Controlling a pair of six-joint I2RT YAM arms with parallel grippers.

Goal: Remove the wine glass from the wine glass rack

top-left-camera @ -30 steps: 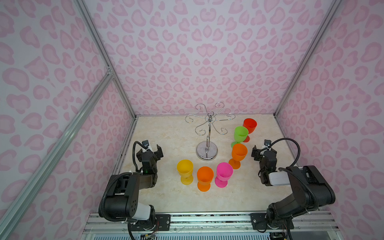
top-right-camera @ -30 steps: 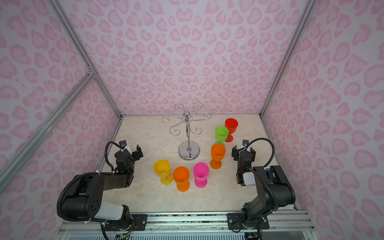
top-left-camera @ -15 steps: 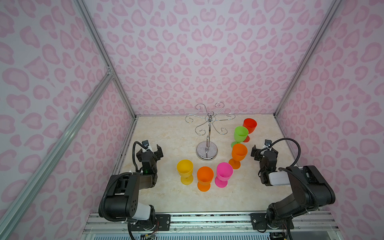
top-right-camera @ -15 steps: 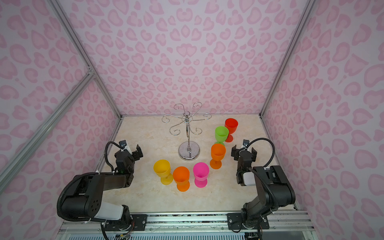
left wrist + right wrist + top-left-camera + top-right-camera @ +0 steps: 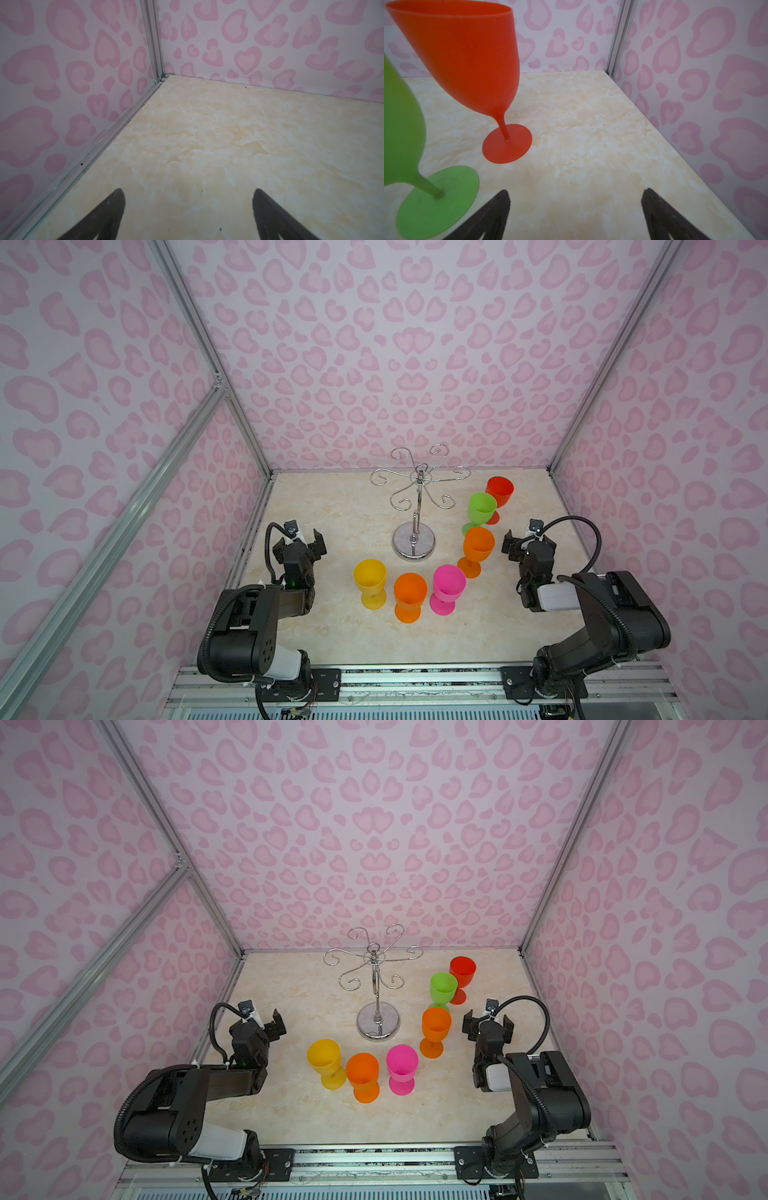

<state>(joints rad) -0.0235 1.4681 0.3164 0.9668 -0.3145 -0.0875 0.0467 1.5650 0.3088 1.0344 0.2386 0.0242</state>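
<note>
At mid-back of the tabletop (image 5: pixel 332 510) the wine glass rack (image 5: pixel 417 512) is seen upright. Six glasses are stood to its front and right: yellow glass (image 5: pixel 370 574), front orange glass (image 5: pixel 410 589), pink glass (image 5: pixel 449 583), rear orange glass (image 5: pixel 478 543), green glass (image 5: pixel 482 506), red glass (image 5: pixel 500 489). The left fingers (image 5: pixel 110 212) are held apart over bare tabletop by the left wall. The right fingers (image 5: pixel 492 214) are held apart near the green glass's foot.

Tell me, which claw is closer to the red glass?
Right. The right gripper sits just short of the red glass; the left gripper is far off, past the wine glass rack.
</note>
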